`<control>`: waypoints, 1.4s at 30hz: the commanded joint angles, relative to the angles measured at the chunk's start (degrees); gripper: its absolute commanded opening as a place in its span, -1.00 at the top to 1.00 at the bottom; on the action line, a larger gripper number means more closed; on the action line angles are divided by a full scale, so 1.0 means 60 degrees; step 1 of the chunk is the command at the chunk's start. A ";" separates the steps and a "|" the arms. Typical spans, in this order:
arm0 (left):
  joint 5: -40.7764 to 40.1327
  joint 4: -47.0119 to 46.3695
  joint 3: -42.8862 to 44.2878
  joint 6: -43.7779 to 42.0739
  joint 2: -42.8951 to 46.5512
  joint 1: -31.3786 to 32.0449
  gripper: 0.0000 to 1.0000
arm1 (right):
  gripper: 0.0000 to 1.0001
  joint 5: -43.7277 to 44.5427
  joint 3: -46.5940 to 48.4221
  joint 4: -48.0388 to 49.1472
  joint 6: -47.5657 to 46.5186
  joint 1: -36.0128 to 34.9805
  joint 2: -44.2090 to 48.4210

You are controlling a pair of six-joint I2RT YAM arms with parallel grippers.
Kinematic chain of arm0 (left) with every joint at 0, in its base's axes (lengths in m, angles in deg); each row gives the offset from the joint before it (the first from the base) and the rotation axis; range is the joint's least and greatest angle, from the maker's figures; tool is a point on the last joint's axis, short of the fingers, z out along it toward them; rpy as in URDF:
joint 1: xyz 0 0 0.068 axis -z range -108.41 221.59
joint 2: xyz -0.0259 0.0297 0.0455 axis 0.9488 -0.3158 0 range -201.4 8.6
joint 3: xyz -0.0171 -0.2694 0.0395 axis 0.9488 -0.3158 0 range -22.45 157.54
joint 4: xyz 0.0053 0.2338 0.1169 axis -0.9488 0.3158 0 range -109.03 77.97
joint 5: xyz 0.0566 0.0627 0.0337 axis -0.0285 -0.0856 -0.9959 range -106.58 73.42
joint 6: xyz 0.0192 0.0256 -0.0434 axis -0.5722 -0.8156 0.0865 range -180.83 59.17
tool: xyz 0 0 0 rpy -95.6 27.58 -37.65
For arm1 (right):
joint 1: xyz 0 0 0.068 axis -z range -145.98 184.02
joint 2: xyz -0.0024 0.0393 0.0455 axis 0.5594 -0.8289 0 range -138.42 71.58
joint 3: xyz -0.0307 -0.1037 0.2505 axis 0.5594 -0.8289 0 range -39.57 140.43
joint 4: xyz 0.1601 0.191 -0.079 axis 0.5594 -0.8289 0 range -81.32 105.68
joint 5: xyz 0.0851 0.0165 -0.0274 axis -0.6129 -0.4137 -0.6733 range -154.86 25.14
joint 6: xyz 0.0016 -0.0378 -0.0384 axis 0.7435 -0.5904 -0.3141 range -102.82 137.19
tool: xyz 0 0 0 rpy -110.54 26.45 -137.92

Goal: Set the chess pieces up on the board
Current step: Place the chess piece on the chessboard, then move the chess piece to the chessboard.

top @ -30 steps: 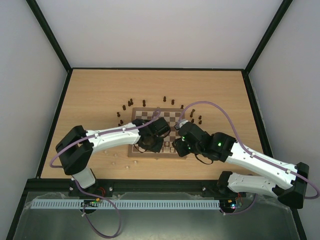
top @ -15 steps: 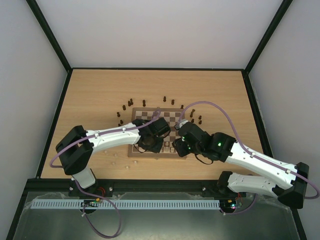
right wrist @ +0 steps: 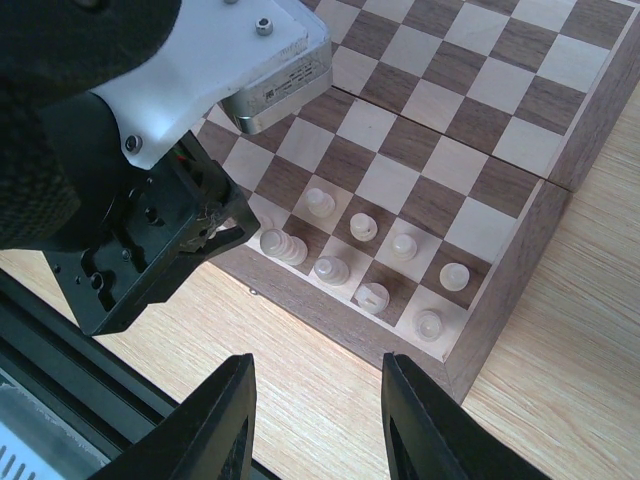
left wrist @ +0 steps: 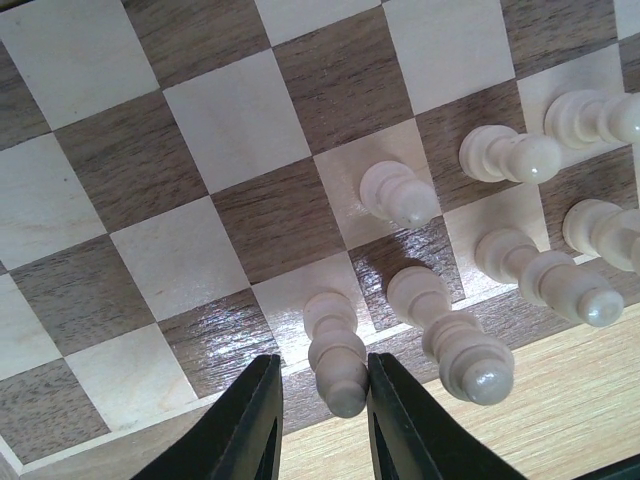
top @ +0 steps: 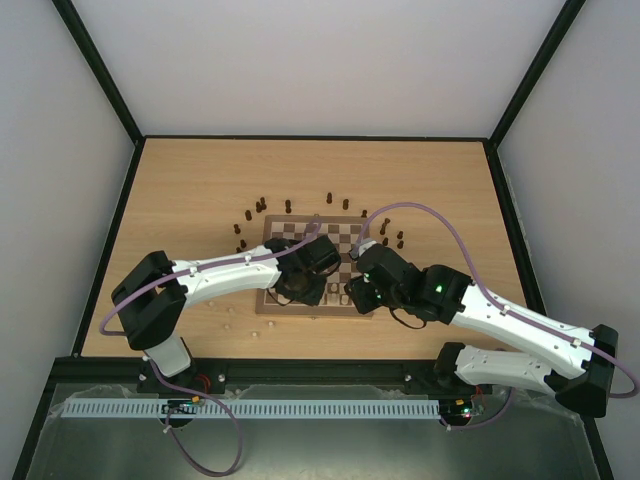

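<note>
The board [top: 335,235] lies mid-table and also shows in the left wrist view [left wrist: 200,170] and the right wrist view [right wrist: 470,110]. Several cream pieces [right wrist: 404,243] stand in its two near rows at the right corner. My left gripper [left wrist: 322,372] straddles one upright cream piece [left wrist: 335,345] on a cream square of the near row. Its right finger touches the piece and the left finger stands off with a gap. My right gripper [right wrist: 318,375] is open and empty over the bare tabletop just in front of the board's near edge.
Several dark pieces [top: 288,205] stand on the table around the board's far edge and its two far corners. A few pale pieces [top: 255,333] lie on the table in front of the board at the left. The left arm's wrist [right wrist: 150,230] fills the right wrist view's upper left.
My right wrist has not moved. The left arm and the pieces look unchanged.
</note>
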 commanded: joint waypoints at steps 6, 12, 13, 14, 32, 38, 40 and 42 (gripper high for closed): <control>-0.0260 0.0315 -0.0036 0.0063 0.0042 0.0067 0.46 | 0.26 -0.0001 -0.0137 -0.0108 -0.0007 0.0034 0.0123; -0.0201 0.0320 0.0026 0.0082 0.0116 0.0067 0.45 | 0.26 0.0018 -0.0134 -0.0117 -0.0001 0.0034 0.0138; -0.0201 0.0334 0.0043 0.0099 0.0154 0.0067 0.40 | 0.26 0.0012 -0.0131 -0.0105 -0.0001 0.0041 0.0138; -0.0201 0.0352 0.0078 0.0097 0.0197 0.0067 0.34 | 0.26 0.0028 -0.0131 -0.0117 -0.0001 0.0034 0.0151; -0.0591 -0.0305 -0.0584 0.0451 0.2847 0.0067 -0.02 | 0.05 0.0392 -0.0077 -0.0213 0.0122 0.0041 -0.0133; -0.0790 -0.2061 -0.2327 0.0997 0.5289 0.0064 -0.13 | -0.12 0.0638 0.0030 -0.0317 0.0229 0.0033 -0.0387; -0.0830 -0.2442 -0.2848 0.1087 0.5790 0.0067 -0.16 | -0.23 0.0704 0.0112 -0.0366 0.0273 0.0039 -0.0532; -0.1030 -0.2601 -0.3097 0.1111 0.6142 0.0067 -0.27 | -0.35 0.0711 0.0218 -0.0381 0.0305 0.0041 -0.0722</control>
